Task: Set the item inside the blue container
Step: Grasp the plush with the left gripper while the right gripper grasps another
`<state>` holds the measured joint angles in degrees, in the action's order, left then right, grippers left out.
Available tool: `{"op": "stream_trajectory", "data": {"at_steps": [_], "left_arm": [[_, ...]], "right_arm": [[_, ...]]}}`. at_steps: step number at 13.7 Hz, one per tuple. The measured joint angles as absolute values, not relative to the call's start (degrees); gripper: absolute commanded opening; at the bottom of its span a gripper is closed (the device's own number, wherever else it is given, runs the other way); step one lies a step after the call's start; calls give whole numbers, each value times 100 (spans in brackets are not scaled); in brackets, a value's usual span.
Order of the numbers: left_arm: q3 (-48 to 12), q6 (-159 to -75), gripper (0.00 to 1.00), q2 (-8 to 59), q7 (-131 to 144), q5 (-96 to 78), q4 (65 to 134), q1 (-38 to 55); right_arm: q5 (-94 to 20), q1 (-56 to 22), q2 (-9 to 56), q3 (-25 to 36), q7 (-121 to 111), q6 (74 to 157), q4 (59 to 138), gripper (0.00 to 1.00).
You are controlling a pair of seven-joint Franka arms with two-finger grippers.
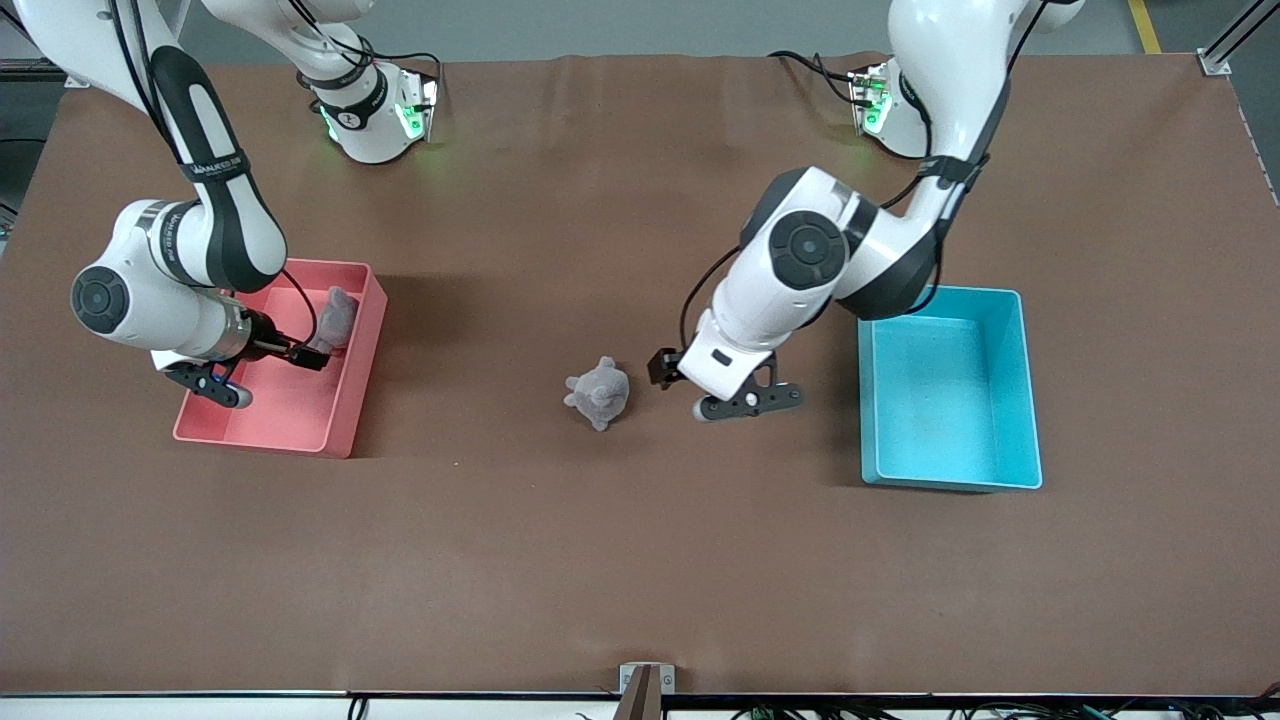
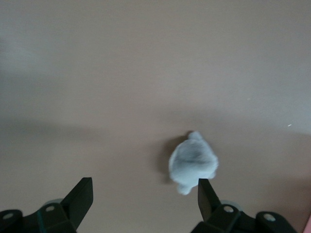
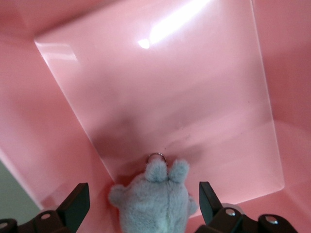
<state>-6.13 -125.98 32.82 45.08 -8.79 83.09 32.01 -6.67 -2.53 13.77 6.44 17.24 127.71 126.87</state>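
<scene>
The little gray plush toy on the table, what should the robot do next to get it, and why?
Probably slide the left gripper a bit toward the gray plush toy and lower it around it. Its fingers are open but beside the toy, not around it, and the blue container holds nothing yet. The right gripper moves, open, toward the plush toy in the pink bin.

Bench (image 1: 640, 560) covered in matt brown sheet, faintly creased. Blue container (image 1: 1028, 400) smooth plastic, dull sheen, floor slightly scuffed. Pink bin (image 3: 160, 92) glossy smooth plastic, bright glare on floor. Both plush toys (image 1: 599, 392) (image 3: 154, 204) grey fuzzy cloth; the binned one has a small metal ring (image 3: 156, 157).
</scene>
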Motion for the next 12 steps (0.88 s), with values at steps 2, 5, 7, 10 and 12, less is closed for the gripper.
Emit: {"op": "stream_trajectory", "data": {"at_steps": [2,5,7,10,12], "left_arm": [[-615,-13027,95,3551,4742,-879,8256,3356],[-617,-13583,90,3872,4851,-879,8240,3541],[-619,-13908,90,4036,5011,-879,8231,3652],[-620,-14232,90,4232,5253,-879,8220,3831],[-620,-14428,90,4358,5318,-879,8217,3918]], "right_arm": [[-760,-253,1379,610,1725,12769,12771,99],[-899,-254,1420,571,1725,12767,12895,99],[-902,-254,1477,560,1725,12758,12922,99],[-902,-253,1623,560,1661,12749,12981,100],[-902,-245,1722,573,1623,12741,12989,100]]}}
